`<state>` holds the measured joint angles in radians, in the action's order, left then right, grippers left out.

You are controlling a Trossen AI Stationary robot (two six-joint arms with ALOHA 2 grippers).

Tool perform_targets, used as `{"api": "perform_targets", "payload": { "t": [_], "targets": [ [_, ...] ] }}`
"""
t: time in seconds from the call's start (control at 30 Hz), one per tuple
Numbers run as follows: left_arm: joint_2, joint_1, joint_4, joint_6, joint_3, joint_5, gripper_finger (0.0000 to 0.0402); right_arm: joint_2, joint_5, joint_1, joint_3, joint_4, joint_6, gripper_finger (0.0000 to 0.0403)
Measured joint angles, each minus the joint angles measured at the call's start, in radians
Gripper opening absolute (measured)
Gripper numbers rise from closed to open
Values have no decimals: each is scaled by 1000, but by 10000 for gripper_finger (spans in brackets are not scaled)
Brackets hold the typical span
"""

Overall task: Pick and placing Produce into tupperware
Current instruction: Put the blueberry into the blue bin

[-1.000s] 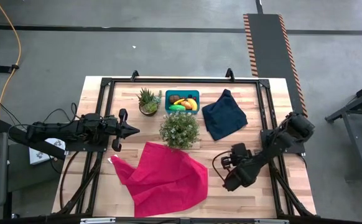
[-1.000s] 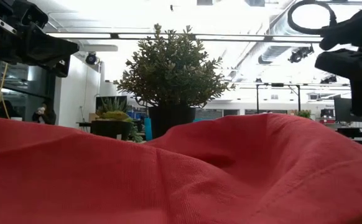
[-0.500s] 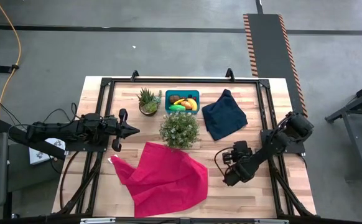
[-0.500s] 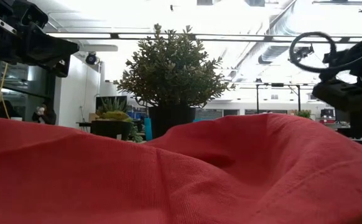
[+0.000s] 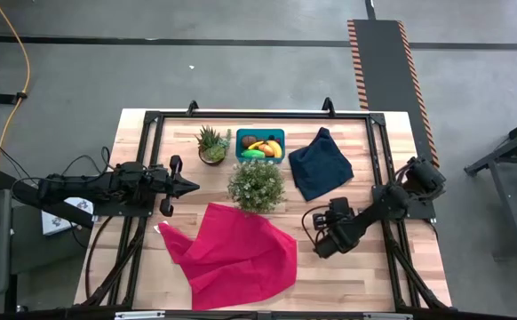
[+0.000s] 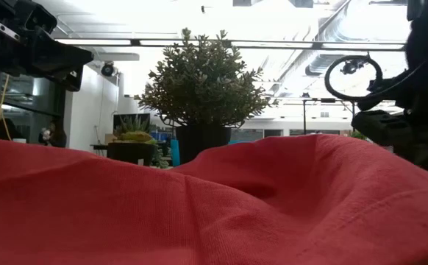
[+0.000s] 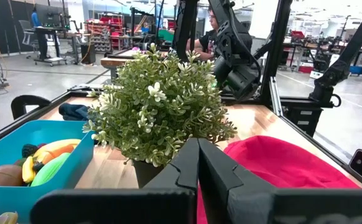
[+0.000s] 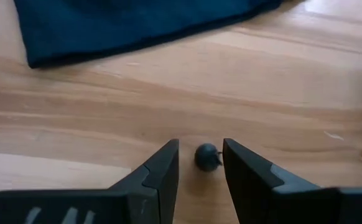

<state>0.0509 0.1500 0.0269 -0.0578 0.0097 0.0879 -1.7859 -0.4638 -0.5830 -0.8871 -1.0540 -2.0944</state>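
Right gripper [image 8: 199, 163] low over table, jaws parted around tiny dark bit [image 8: 206, 156], navy cloth [image 8: 125, 25] at 12 o'clock. Left gripper [image 7: 198, 163] clenched, empty.

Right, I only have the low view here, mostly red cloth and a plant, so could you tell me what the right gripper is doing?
Observer: The right gripper is low over bare wood, fingers apart, with a small dark round piece between the tips.
Operator: Thank you. Is the tupperware near it?
Observer: No, the teal tupperware sits at the table's far edge, beyond the bushy plant, with produce already in it.
Operator: And the left arm?
Observer: The left gripper is shut, pointing at the bushy plant from the table's left side.
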Motion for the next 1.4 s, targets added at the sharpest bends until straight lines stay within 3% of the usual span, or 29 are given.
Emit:
{"api": "perform_targets", "payload": {
  "t": [0.2,1.1,1.4],
  "targets": [
    [0,0,0,0,0,0,1,0,-29,11,1,0,-8,114],
    [0,0,0,0,0,0,1,0,28,28,0,20,-26,113],
    [0,0,0,0,0,0,1,0,30,27,0,20,-44,68]
  ]
}}
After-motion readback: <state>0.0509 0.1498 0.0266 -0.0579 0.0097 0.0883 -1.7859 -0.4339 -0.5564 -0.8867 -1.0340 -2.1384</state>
